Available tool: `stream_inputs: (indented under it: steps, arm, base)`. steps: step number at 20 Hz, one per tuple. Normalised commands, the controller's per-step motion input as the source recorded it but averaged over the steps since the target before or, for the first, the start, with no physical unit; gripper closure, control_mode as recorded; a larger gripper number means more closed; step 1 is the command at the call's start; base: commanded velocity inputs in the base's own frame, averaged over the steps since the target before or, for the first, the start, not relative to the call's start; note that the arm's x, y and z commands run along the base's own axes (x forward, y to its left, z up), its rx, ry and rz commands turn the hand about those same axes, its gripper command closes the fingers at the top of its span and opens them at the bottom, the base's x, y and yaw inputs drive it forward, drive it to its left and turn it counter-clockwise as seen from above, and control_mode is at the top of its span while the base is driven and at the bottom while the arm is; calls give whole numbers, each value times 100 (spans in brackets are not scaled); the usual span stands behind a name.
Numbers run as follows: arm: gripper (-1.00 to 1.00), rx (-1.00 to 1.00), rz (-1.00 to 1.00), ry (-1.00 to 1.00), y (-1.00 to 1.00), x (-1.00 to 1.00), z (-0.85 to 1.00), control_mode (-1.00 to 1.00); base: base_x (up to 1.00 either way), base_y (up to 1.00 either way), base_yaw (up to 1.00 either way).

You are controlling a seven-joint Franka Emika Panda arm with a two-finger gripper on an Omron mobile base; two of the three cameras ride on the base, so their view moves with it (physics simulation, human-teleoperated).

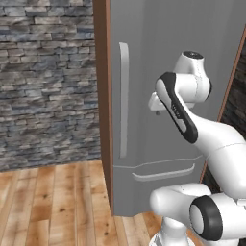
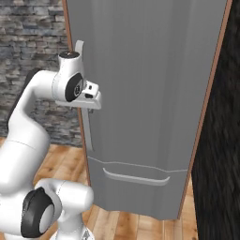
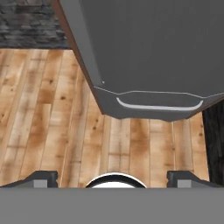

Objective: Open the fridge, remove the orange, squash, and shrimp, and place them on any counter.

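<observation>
I see the fridge in front of me, its big grey door shut, so the orange, squash and shrimp must be inside, out of my sight. The long pale vertical handle runs down the door's left edge, with a drawer pull below. My end effector points down at the wooden floor, fingertips set wide apart and holding nothing, probably ready for that handle.
</observation>
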Motion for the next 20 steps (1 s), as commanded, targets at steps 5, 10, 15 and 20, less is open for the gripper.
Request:
stream_inputs:
  steps: [5,10,15,20]
  arm:
    - [-100,0,0,0,0,0,0,100]
    - [-100,-1,0,-24,8,-8,-6,-100]
    - [-100,-4,-4,-48,42,-3,-3,-100]
    - [-100,0,-15,-8,48,8,3,-100]
  base:
    - [0,0,0]
    - [-1,1,0]
    - [0,0,0]
    - [0,0,0]
